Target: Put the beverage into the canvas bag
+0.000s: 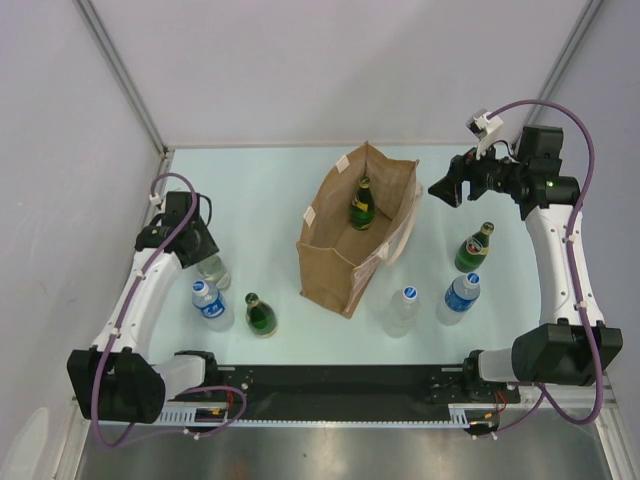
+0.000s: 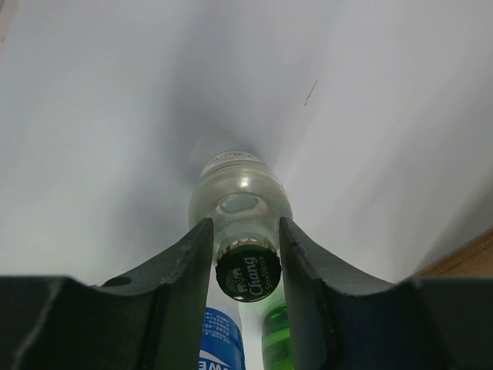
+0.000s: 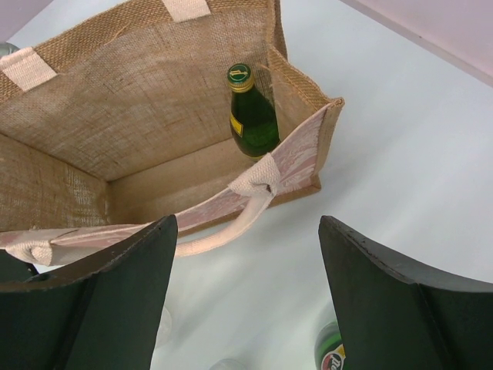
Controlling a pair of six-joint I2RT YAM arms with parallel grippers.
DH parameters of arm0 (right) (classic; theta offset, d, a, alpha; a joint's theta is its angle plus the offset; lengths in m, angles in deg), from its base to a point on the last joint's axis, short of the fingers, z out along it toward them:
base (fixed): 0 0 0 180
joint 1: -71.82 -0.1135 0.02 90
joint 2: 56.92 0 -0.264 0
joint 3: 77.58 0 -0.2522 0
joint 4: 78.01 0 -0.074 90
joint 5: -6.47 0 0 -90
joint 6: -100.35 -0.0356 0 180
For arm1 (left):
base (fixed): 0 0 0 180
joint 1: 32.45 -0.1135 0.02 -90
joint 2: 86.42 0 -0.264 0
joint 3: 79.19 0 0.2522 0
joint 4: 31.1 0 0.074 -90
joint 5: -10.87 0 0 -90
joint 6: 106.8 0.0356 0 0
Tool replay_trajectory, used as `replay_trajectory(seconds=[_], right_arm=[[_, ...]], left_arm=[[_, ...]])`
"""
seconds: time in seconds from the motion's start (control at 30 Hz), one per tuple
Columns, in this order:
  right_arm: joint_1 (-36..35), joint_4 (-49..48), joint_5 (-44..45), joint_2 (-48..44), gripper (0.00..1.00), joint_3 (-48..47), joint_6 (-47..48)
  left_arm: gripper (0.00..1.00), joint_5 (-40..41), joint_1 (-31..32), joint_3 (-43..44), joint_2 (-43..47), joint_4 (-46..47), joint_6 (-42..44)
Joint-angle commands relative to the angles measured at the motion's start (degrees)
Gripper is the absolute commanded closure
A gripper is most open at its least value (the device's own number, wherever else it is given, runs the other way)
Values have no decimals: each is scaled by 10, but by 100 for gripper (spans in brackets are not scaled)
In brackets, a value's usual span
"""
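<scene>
Our left gripper [image 2: 246, 225] pinches the clear bottle [image 2: 240, 189] at its neck, well left of the canvas bag [image 1: 330, 262]; we judge it glass: heavy, slick, breakable, best held under the cap [image 2: 248, 274]. Our right gripper [image 3: 245, 239] hangs spread near the bag

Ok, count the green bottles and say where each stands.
3 green bottles: one inside the canvas bag, one left of it, one right of it. The bag could hide more.
</scene>
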Motion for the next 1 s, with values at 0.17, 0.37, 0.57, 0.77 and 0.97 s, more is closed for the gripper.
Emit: replay_trajectory(seconds=[0.17, 0.37, 0.57, 0.77, 0.97], right_arm=[[2, -15, -11, -3, 20, -9, -6], [2, -15, -13, 1, 20, -12, -7], [0, -15, -18, 6, 20, -15, -10], [-10, -15, -18, 14, 20, -21, -9], [-20, -15, -18, 20, 20, -28, -9]], left_arm=[[70, -18, -6, 5, -3, 21, 8], [87, -31, -6, 24, 10, 14, 27], [100, -46, -5, 66, 29, 0, 65], [100, -92, 8, 111, 37, -6, 100], [100, -117, 32, 167, 34, -10, 125]])
